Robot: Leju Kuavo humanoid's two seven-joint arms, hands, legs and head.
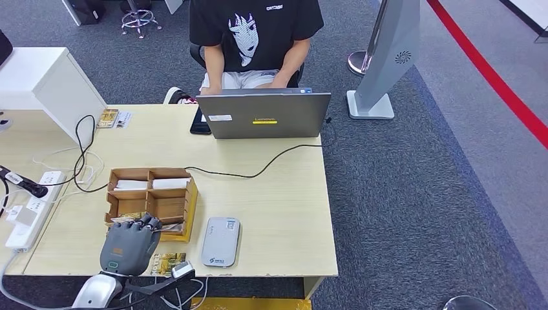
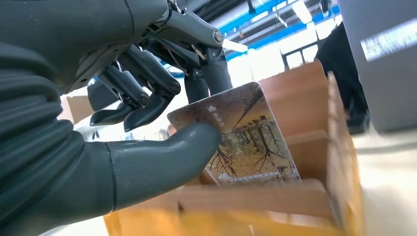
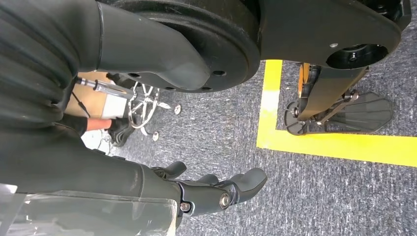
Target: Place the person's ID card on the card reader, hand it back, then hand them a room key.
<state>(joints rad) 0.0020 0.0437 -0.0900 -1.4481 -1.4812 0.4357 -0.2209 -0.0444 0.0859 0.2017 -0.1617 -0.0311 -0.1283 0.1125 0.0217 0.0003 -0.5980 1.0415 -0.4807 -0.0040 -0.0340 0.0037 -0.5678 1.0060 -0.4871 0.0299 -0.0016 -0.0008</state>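
My left hand (image 1: 131, 245) reaches into the near compartment of the wooden card box (image 1: 174, 208) at the table's front. In the left wrist view its thumb (image 2: 162, 157) and a finger pinch a room key card (image 2: 246, 142) printed with a tree picture; the card stands upright in the box (image 2: 314, 196). The grey card reader (image 1: 220, 241) lies flat just right of the box with nothing on it. Another gold-patterned card (image 1: 167, 263) lies on the table by the front edge, beside my wrist. My right hand (image 3: 216, 189) hangs over the carpet, fingers apart and holding nothing.
A person in a black T-shirt (image 1: 255, 32) sits behind an open laptop (image 1: 265, 115) at the table's far side. A black cable (image 1: 258, 173) crosses the table. A power strip (image 1: 32, 206) lies at the left. White cards fill the box's far compartments (image 1: 150, 184).
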